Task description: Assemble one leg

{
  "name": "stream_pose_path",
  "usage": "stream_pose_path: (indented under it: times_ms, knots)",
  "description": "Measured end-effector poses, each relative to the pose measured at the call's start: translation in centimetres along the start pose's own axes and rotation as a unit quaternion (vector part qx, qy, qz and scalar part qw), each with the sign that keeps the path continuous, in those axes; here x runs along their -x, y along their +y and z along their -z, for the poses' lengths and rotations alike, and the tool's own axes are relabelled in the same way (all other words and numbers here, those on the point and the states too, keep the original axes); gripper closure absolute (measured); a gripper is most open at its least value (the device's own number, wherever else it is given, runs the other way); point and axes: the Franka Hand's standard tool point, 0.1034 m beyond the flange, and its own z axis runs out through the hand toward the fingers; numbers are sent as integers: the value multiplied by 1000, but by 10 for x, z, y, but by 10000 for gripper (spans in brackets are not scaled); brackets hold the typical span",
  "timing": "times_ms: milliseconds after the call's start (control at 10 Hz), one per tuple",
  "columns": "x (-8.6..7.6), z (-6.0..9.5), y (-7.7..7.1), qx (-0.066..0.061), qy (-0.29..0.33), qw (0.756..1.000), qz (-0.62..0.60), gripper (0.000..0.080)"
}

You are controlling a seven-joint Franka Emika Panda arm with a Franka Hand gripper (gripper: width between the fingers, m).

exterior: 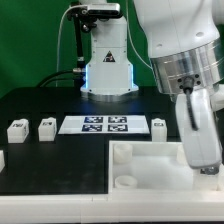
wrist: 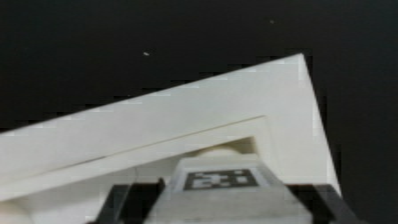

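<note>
In the wrist view a leg [wrist: 222, 182], a small white block with a black-and-white tag on its face, sits between my gripper's [wrist: 228, 208] black fingers [wrist: 121, 202]. The gripper is shut on it and holds it over a corner of the large white tray [wrist: 160, 130]. In the exterior view the gripper [exterior: 203, 160] hangs over the tray's [exterior: 140, 160] right part, and the held leg shows just below the hand. Three other legs stand on the black table: two at the exterior view's left [exterior: 17, 127] [exterior: 47, 127] and one right of the marker board [exterior: 159, 126].
The marker board [exterior: 103, 125] lies flat on the table behind the tray. The robot's base [exterior: 108, 60] stands at the back. A round socket [exterior: 126, 183] shows in the tray's near corner. A white piece [exterior: 2, 158] shows at the exterior view's left edge.
</note>
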Motion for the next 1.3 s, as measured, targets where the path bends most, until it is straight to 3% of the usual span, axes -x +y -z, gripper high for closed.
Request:
stream_pose_path:
  times_ms: [300, 400, 500, 900, 1300]
  knots:
    - [0, -1, 1, 2, 1, 1000, 14, 442]
    - [0, -1, 1, 2, 1, 1000, 14, 241]
    - [0, -1, 1, 2, 1, 1000, 15, 175]
    - [-2, 26, 17, 2, -2, 999, 44, 151]
    - [-3, 25, 21, 4, -1, 999, 44, 150]
